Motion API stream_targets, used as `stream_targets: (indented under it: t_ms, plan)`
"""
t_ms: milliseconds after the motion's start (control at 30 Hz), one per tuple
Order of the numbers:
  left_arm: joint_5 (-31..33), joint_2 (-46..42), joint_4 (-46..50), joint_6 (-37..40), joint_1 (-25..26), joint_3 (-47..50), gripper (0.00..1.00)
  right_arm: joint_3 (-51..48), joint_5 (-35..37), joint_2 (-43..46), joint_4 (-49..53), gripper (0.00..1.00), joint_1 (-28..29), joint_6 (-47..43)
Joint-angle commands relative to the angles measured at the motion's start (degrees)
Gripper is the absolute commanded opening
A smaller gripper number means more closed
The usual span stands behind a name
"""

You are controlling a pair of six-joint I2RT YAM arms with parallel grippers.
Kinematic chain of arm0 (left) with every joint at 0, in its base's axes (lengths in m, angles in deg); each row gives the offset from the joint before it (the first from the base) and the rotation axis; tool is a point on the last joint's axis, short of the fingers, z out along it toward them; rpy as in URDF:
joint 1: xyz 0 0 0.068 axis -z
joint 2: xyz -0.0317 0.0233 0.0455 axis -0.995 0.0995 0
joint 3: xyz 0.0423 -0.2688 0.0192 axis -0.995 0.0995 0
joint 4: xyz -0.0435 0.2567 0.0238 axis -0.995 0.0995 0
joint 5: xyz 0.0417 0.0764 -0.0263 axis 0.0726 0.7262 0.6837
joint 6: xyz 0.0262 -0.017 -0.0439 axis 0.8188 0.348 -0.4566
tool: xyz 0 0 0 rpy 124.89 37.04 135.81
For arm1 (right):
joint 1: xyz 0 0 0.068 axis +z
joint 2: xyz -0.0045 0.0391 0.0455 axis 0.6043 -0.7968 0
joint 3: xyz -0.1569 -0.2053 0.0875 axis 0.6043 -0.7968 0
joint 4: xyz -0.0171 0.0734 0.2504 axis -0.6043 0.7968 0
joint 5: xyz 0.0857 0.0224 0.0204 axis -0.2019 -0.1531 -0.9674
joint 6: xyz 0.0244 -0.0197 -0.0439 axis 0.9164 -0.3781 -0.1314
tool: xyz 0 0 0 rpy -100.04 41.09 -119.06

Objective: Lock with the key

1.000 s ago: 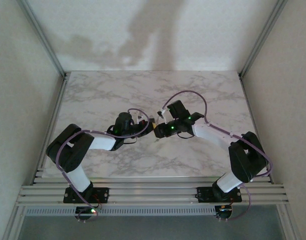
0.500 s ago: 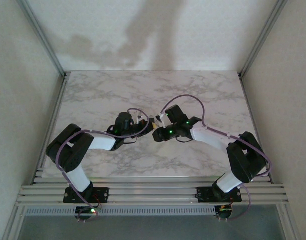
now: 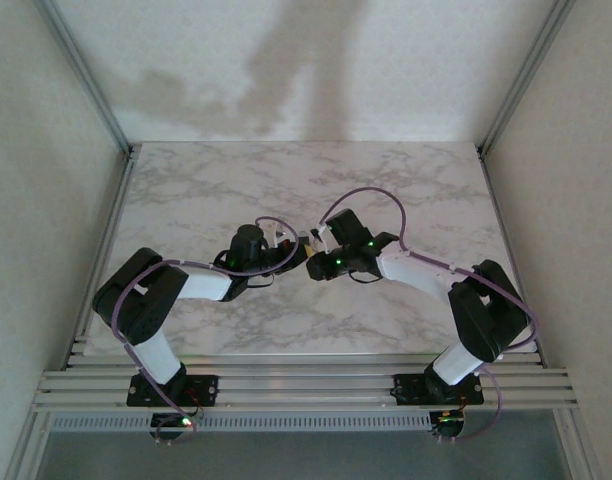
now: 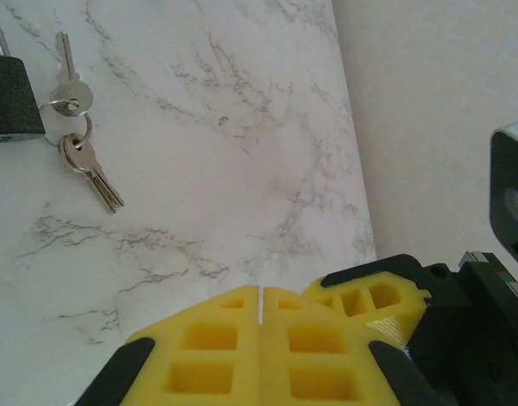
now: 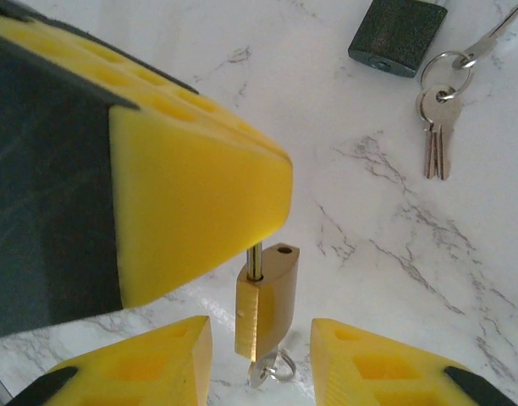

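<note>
1. Brass padlock (image 5: 266,296): upright over marble table (image 5: 394,254), hanging by its shackle (image 5: 254,263), seen edge-on in right wrist view; base clear of the surface or not, can't tell
2. Left gripper (image 4: 260,306): clenched, yellow fingers pressed flat together w/ only a thin seam btwn them in left wrist view; in right wrist view, shackle running straight up behind one big yellow finger (image 5: 200,194), so gripping the brass padlock by its shackle
3. Right gripper (image 5: 261,331): partly open and closing, yellow fingers apart, one each side of the padlock body, near it but not touching
4. Under the padlock's base: small metal ring (image 5: 280,365) w/ a silvery bit beside it; key or not, seated in the keyhole or not, can't tell, just above frame bottom
5. Farther back on the table: dark padlock (image 5: 397,34) lying flat, top cropped by frame edge; just beside it a bunch of keys (image 5: 435,139) on linked rings, two blades side by side pointing toward the camera, a third angled away and cut off at the corner
6. Left wrist view: same dark padlock at far L edge, mostly cropped, keys fanned out next to it
7. Top external view: both arms nose to nose at mid-table, detail at the tips too small to make out
8. Upper end of shackle hidden behind the left finger; black housing (image 4: 513,203) at R edge of left wrist view, blurred and cropped
</note>
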Motion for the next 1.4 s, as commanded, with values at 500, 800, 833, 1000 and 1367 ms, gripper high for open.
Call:
stream_targets:
  t_ms: [500,800,833,1000,1367]
  plan:
    - [-3.2,-2.1,-4.8,-0.6,0.4,1.1,0.0,1.4,-0.5,-1.4,-0.8,0.26,0.4,-0.2]
    - [-4.3,-2.7,-6.0,-1.0,0.4,1.4,0.0,-0.3,-1.3,1.6,-0.2,0.19,0.4,-1.1]
    - [-4.6,-2.8,-6.4,-1.1,0.4,1.6,0.0,-0.7,-1.6,2.1,-0.1,0.18,0.4,-1.3]
    - [-5.9,-3.4,-7.6,-1.3,0.4,1.8,0.0,-2.8,-4.2,4.8,-0.8,0.12,0.4,-1.3]
    - [-11.9,-5.4,-14.8,-2.8,0.3,3.5,0.0,-8.2,-11.9,13.1,-2.4,0.04,0.4,-1.6]
